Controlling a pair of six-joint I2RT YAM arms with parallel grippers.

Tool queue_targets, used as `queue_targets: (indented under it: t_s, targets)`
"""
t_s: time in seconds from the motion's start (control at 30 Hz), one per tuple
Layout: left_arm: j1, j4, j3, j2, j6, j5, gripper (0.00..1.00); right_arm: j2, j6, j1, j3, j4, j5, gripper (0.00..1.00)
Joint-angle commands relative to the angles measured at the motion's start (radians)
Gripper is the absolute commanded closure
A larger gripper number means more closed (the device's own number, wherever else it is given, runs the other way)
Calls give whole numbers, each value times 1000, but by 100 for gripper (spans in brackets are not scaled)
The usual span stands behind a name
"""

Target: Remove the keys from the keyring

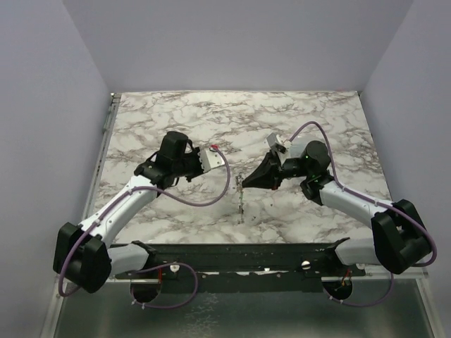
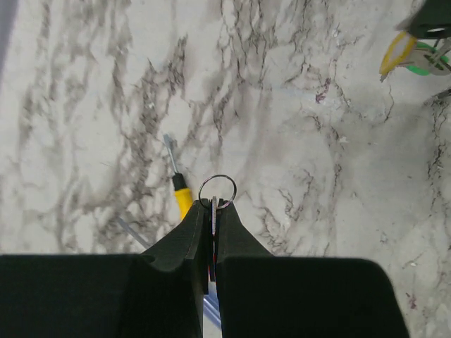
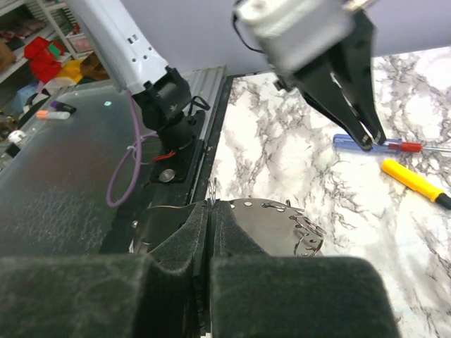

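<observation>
Seen from the left wrist, the lower arc of the ring point(image 2: 216, 176) was lost between the closed fingers of the left gripper point(image 2: 213, 205), and one finger covered the end of the yellow-handled tool point(image 2: 182, 197). The yellow and green keys point(image 2: 412, 56) ran off the top right corner. The right gripper point(image 3: 210, 208) showed a thin metal sliver point(image 3: 211, 191) in its pinch, much of the rest visible to the right of the fingers. From overhead those keys were too small to make out.

1. White tabletop with grey-brown marble veining point(image 1: 317, 120).
2. Small screwdriver with a yellow plastic handle and thin metal shaft point(image 2: 182, 197), flat on the tabletop.
3. Pen-like stick, translucent blue with a red section point(image 3: 347, 140), flat on the tabletop near item 2 and not touching it.
4. Pale lavender-grey enclosure walls point(image 1: 232, 42).
5. Metal rail point(image 1: 106, 134) along the tabletop's left edge.
6. Grey sheet-metal shelf point(image 1: 246, 317) at the near edge.
7. Background shelving with red and yellow clutter point(image 3: 42, 60), blurred.
</observation>
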Motion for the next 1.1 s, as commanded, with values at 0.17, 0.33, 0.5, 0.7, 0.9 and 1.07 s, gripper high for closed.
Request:
queue_targets:
  t_s: [0.17, 0.33, 0.5, 0.7, 0.9, 1.07]
  targets:
    - [89, -40, 60, 264, -398, 164, 100, -26, -123, -4, 53, -151, -105, 99]
    - [99, -55, 177, 440, -546, 110, 100, -31, -284, -5, 108, -374, -116, 99]
    - [101, -48, 289, 555, -614, 27, 100, -35, -446, -5, 166, -570, -119, 99]
    - [102, -33, 275, 613, -678, -21, 98, -38, -463, -7, 184, -598, -119, 99]
    - [102, 23, 294, 676, -745, -48, 97, -42, -494, -6, 199, -643, -117, 99]
    - [104, 39, 308, 710, -764, -101, 78, -44, -504, -7, 201, -651, -119, 99]
